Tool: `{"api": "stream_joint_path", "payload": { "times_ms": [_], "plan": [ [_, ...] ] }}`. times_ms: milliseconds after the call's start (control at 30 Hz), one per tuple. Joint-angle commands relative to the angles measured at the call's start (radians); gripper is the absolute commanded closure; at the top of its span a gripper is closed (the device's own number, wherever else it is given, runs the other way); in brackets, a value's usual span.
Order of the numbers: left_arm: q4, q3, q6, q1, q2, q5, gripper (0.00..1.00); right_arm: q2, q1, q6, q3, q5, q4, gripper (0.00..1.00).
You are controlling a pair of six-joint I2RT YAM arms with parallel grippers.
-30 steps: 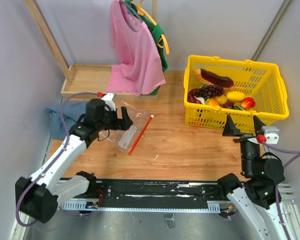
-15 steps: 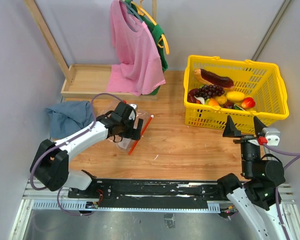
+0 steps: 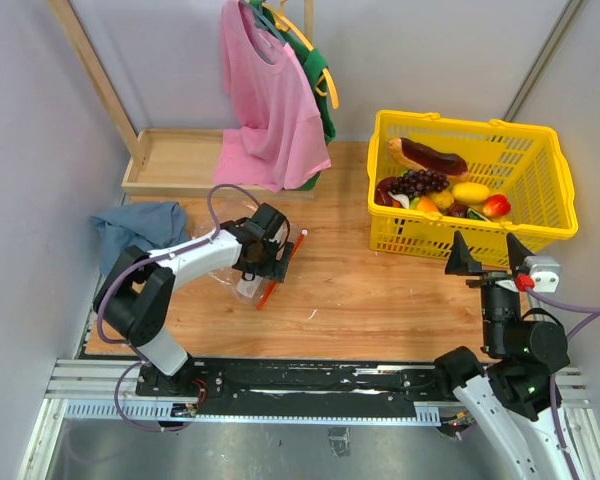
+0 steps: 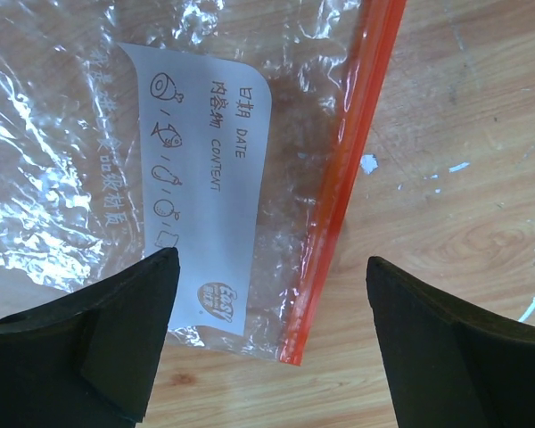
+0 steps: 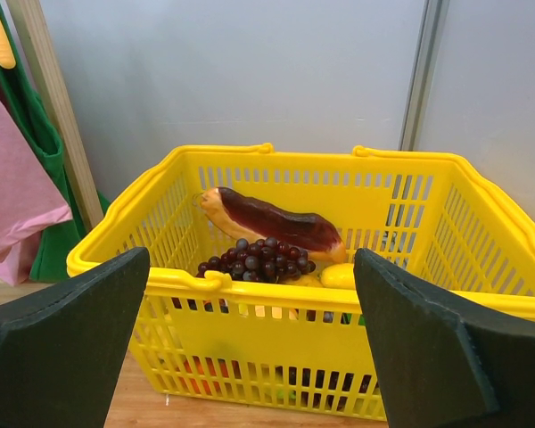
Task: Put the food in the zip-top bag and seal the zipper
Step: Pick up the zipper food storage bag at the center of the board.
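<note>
The clear zip-top bag (image 3: pixel 242 268) lies flat on the wooden table, its white label patch (image 4: pixel 209 187) facing up. Its red zipper (image 4: pixel 346 187) runs along the right edge, with the white slider tip (image 3: pixel 304 233) at the far end. My left gripper (image 3: pixel 270 262) hovers open right above the bag's near corner; in the left wrist view (image 4: pixel 272 343) its jaws stand wide on either side of the label and zipper end. The food, a glazed éclair (image 5: pixel 272 223), purple grapes (image 5: pixel 257 259) and other fruit, lies in the yellow basket (image 3: pixel 470 190). My right gripper (image 3: pixel 488 255) is open and empty in front of the basket.
A pink shirt (image 3: pixel 270 100) and a green one hang on a wooden rack at the back. A shallow wooden tray (image 3: pixel 175 160) sits behind the bag. A blue cloth (image 3: pixel 135 232) lies at the left edge. Grey walls stand on both sides.
My left arm has come down from higher above the bag and now holds its gripper over the bag's near red-zipper corner. The right arm has barely moved.
</note>
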Motion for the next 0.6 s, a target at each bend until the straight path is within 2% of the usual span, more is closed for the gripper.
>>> {"api": "stream_joint_path", "payload": {
  "times_ms": [0,300,567],
  "plan": [
    [-0.009,0.031,0.002,-0.008,0.044,-0.018,0.11,-0.017,0.012,0.001,-0.012,-0.003,0.028,0.02],
    [0.015,0.024,0.003,-0.007,0.088,0.011,0.17,-0.019,0.017,0.002,-0.014,-0.021,0.028,0.02],
    [0.018,0.023,-0.004,0.003,0.109,0.022,0.39,-0.022,0.021,0.002,-0.016,-0.031,0.029,0.02]
  ]
}}
